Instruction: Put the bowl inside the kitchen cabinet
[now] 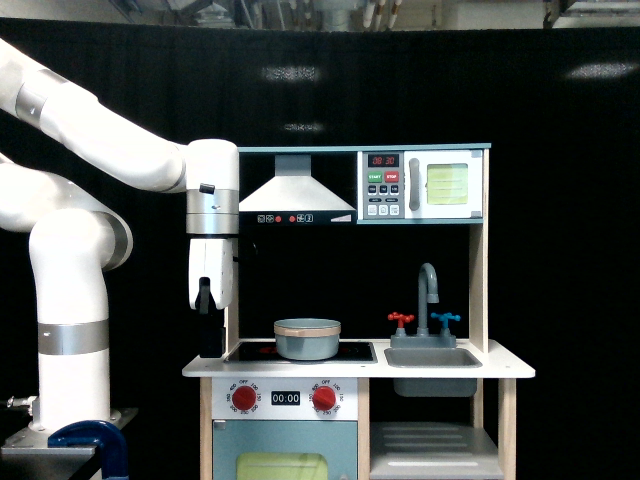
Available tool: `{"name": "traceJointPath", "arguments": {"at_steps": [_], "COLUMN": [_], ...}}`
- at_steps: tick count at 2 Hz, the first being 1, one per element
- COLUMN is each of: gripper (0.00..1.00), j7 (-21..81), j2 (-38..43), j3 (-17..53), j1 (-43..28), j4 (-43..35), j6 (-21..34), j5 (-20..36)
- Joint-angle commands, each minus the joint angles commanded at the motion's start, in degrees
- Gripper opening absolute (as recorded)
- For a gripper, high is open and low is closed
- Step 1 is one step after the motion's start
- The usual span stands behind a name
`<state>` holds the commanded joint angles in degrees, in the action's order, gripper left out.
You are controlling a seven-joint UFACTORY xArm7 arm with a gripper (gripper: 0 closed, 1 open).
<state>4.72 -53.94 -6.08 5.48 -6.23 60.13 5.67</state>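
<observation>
The grey-blue bowl (307, 339) with a tan rim band stands upright on the black stovetop (355, 351) of the toy kitchen. My gripper (211, 340) hangs straight down at the counter's left edge, about a bowl's width to the left of the bowl and apart from it. Its dark fingers (210, 325) are seen side-on against the wooden post, so their gap does not show. Nothing appears to be held. The kitchen cabinet (435, 447), a doorless shelf compartment, is at the lower right under the sink, with only its upper part in view.
A grey sink basin (432, 357) with a faucet (429, 290) sits right of the stove. An extractor hood (297, 190) and a microwave (423, 186) hang above the counter. The blue oven door (285, 455) is below the red knobs (324, 398). A blue clamp (90, 440) sits by the arm base.
</observation>
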Motion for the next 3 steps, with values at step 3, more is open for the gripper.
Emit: {"name": "traceJointPath", "arguments": {"at_steps": [3], "gripper": [1.00], "j7": [27.43], "j2": [18.84], "j3": [22.24], "j1": [-21.68], "j4": [-10.04], "j6": [-18.96], "j5": [20.50]}}
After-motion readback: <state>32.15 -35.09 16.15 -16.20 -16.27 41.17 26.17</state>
